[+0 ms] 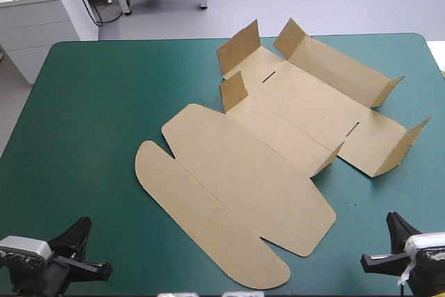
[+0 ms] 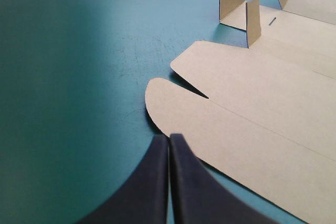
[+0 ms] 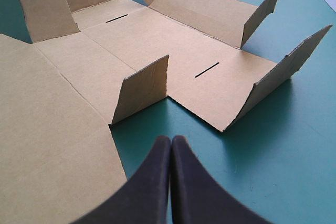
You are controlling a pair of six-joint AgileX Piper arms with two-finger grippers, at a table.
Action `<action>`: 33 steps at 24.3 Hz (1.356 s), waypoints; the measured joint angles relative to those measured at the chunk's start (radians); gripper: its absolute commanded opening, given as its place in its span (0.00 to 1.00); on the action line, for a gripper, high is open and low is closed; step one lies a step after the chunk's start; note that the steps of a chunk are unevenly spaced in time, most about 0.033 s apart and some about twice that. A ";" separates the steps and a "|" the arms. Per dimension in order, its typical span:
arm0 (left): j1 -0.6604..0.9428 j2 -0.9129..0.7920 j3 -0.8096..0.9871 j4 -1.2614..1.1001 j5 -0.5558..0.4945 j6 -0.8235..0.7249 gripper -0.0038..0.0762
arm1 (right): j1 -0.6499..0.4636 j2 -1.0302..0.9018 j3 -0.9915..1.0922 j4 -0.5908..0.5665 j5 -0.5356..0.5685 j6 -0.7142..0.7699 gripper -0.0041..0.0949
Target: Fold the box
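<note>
The brown box point(image 1: 278, 137) lies unfolded in the middle and far right of the teal-green table, its long lid with rounded flap pointing toward the near edge and several short side flaps standing up at the far end. My left gripper point(image 1: 82, 231) rests at the near left corner, shut, apart from the board. In the left wrist view its fingertips point(image 2: 169, 137) meet just short of the rounded lid flap point(image 2: 173, 103). My right gripper point(image 1: 393, 222) sits at the near right, shut. In the right wrist view it point(image 3: 170, 139) points at a raised flap point(image 3: 142, 90) of the box point(image 3: 184, 51).
Bare teal-green cover point(image 1: 90, 109) spreads over the left half of the table. A white cabinet point(image 1: 38, 12) stands beyond the far left corner. A strip of cover point(image 1: 389, 193) lies between the box and the right edge.
</note>
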 measured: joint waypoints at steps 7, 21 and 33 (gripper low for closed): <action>0.000 0.000 0.001 0.000 -0.013 0.000 0.04 | 0.000 0.000 0.000 0.000 0.000 0.000 0.02; 0.000 0.000 0.001 0.000 -0.015 0.000 0.04 | 0.000 0.000 0.000 0.000 0.000 0.000 0.16; 0.000 0.000 0.001 0.000 -0.015 0.000 0.04 | 0.000 0.000 0.000 0.000 0.000 0.000 0.86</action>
